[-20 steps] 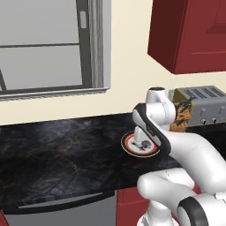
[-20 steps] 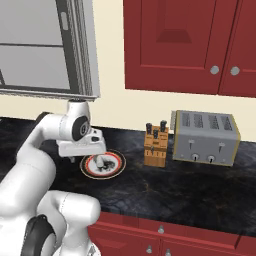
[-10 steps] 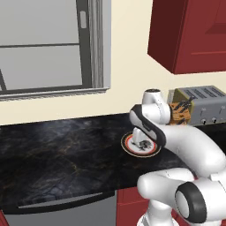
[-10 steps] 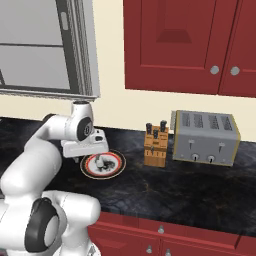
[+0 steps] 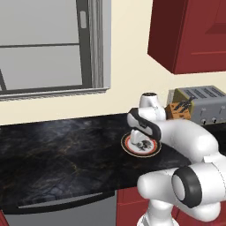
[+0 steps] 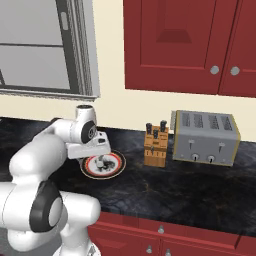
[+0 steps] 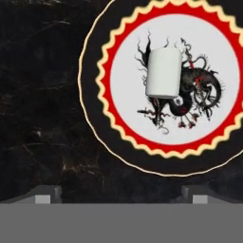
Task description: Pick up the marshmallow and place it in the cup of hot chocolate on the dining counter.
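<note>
we saw a black marbled worktop beneath red cabinets; no writing; gripper spread wide, holding nothing, above the marshmallow.

— What holds everything here?

— A black marbled worktop with faint veins, running along the cream wall, with dark red cabinet fronts under it.

— And what sits straight on it?

— A round plate with a red zigzag rim, roughly midway between the worktop's front and back edges. Toward the back edge, near the wall, stands a wooden knife block, and just beside it a steel toaster.

— Anything on the plate?

— A small white marshmallow, lying on its pale centre.
</note>
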Robot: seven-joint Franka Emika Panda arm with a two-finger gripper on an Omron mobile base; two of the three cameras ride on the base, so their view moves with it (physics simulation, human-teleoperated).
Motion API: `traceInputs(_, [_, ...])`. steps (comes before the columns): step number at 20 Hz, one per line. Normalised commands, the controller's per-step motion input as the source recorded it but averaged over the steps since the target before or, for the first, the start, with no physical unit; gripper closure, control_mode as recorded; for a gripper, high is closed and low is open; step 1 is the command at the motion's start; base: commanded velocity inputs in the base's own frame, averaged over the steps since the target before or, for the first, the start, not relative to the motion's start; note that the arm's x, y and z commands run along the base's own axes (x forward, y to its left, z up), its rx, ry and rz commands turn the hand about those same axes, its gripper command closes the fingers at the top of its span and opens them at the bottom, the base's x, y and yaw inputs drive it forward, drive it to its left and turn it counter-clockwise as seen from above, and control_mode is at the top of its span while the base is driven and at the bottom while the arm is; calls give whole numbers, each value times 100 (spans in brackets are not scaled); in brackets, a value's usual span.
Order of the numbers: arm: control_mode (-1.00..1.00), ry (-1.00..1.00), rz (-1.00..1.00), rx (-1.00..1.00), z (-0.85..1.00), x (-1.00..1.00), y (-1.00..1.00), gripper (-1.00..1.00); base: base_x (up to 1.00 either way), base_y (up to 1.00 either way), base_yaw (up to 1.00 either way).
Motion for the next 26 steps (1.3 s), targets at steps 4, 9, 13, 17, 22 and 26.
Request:
traceInputs(4, [-100,0,0,0,-20,11,0,-100,0,0,0])
traceInputs(9, [-100,0,0,0,-16,23,0,-100,0,0,0])
traceInputs(13, [-100,0,0,0,-9,25,0,-100,0,0,0])
traceInputs(17, [-100,1,0,0,-14,11,0,-100,0,0,0])
traceInputs(22, [-100,1,0,0,-22,10,0,-100,0,0,0])
traceInputs(26, [-100,0,0,0,-4,3,0,-100,0,0,0])
